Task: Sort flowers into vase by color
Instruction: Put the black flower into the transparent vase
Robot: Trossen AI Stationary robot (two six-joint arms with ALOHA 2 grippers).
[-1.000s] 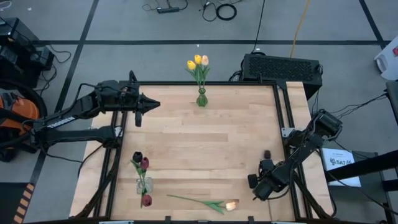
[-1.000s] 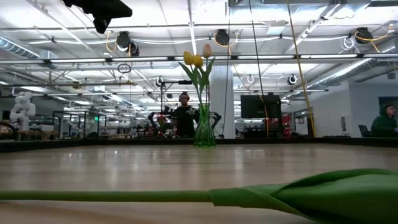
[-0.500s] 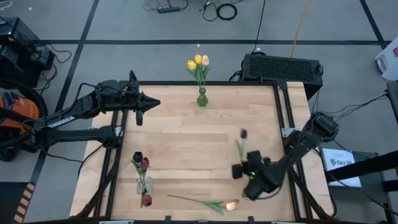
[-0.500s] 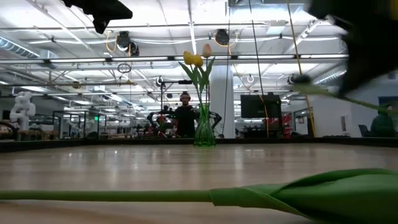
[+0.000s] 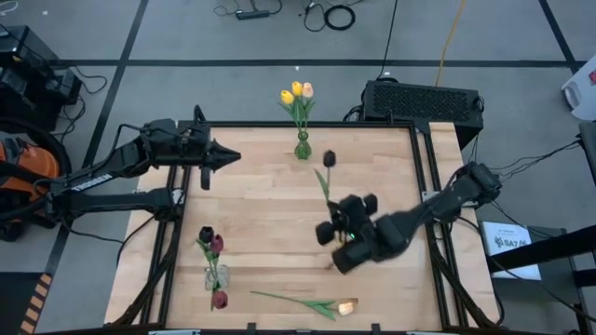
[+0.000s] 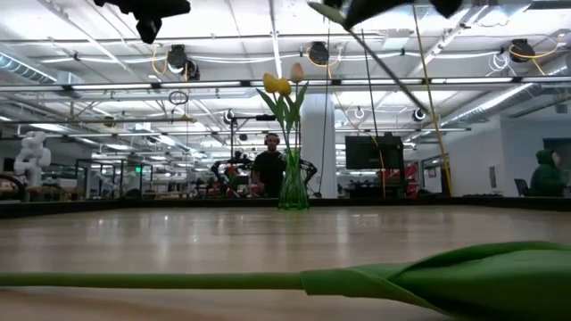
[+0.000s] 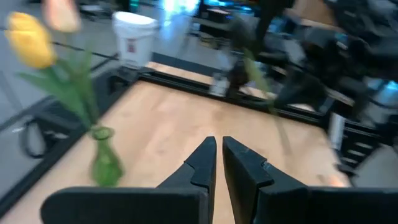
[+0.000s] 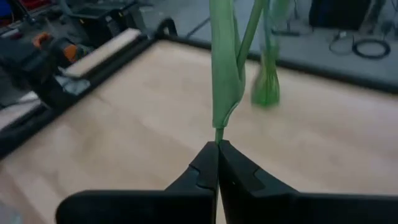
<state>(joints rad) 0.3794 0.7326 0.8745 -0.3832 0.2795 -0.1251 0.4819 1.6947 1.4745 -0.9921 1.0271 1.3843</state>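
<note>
My right gripper [image 5: 331, 223] is over the middle of the table, shut on a near-black tulip [image 5: 329, 158] whose head points toward the far edge. A green vase [image 5: 303, 146] at the far edge holds yellow and peach tulips [image 5: 296, 93]. A clear vase [image 5: 214, 276] near the left near corner holds dark red and near-black tulips [image 5: 210, 241]. One peach tulip [image 5: 317, 304] lies flat by the near edge. My left gripper [image 5: 228, 155] hovers shut over the far left part of the table. My right gripper pinches the tulip's stem [image 8: 217, 132] between its two fingers, partway up, just below the base of the leaf [image 8: 225, 74]. The stem runs across the fingers, sticking out on both sides of them. The tulip is lifted clear of the table, and its stem [image 6: 393, 71] shows slanting high in the low view.
A red flower head [image 5: 220, 300] shows beside the clear vase's foot. The lying tulip's leaf [image 6: 446, 276] fills the low view's foreground. A black box [image 5: 421, 100] sits behind the far right corner. Bare wood [image 5: 261, 200] lies between the two vases.
My right gripper has swung up from the near right corner toward the middle of the table, having closed on the near-black tulip. The flower has travelled with it, and its head now reaches toward the green vase.
</note>
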